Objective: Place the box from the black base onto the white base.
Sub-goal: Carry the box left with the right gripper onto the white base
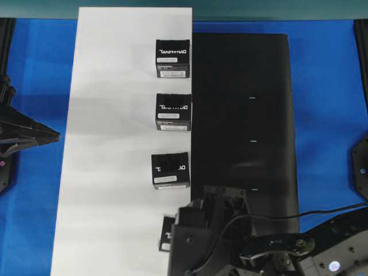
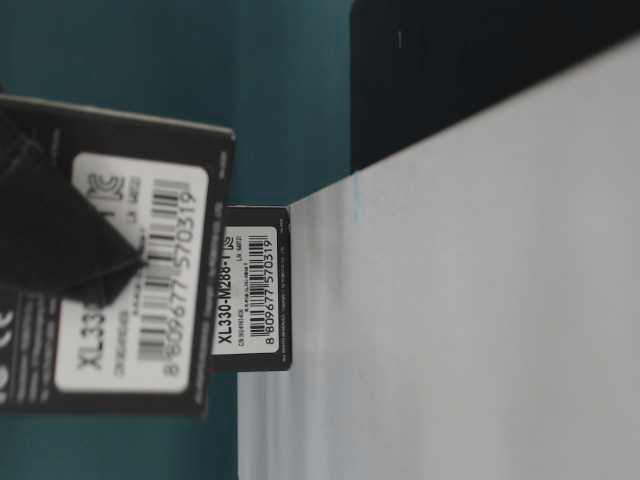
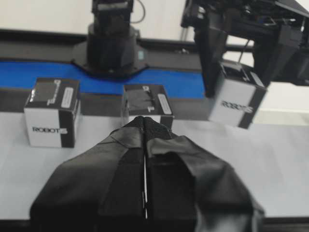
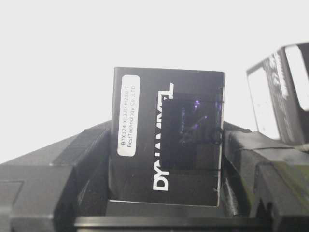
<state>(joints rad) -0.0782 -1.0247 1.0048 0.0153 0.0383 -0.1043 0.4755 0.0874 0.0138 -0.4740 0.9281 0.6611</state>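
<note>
My right gripper (image 4: 166,166) is shut on the box (image 4: 166,154), a small black carton with white lettering and a white label strip; both fingers press its sides. In the overhead view that box (image 1: 167,233) is over the near end of the white base (image 1: 115,144), partly hidden under the right gripper (image 1: 179,236). Seen from the left wrist, the box (image 3: 236,99) hangs tilted just above the board. The black base (image 1: 241,115) lies to the right with no boxes on it. My left gripper (image 1: 54,136) is shut and empty, left of the white base.
Three look-alike boxes (image 1: 172,58) (image 1: 173,112) (image 1: 171,170) stand in a column along the white base's right edge. The left wrist view shows two of them (image 3: 52,112) (image 3: 145,99) ahead of the shut left gripper (image 3: 145,121). Blue table (image 1: 328,86) surrounds both bases.
</note>
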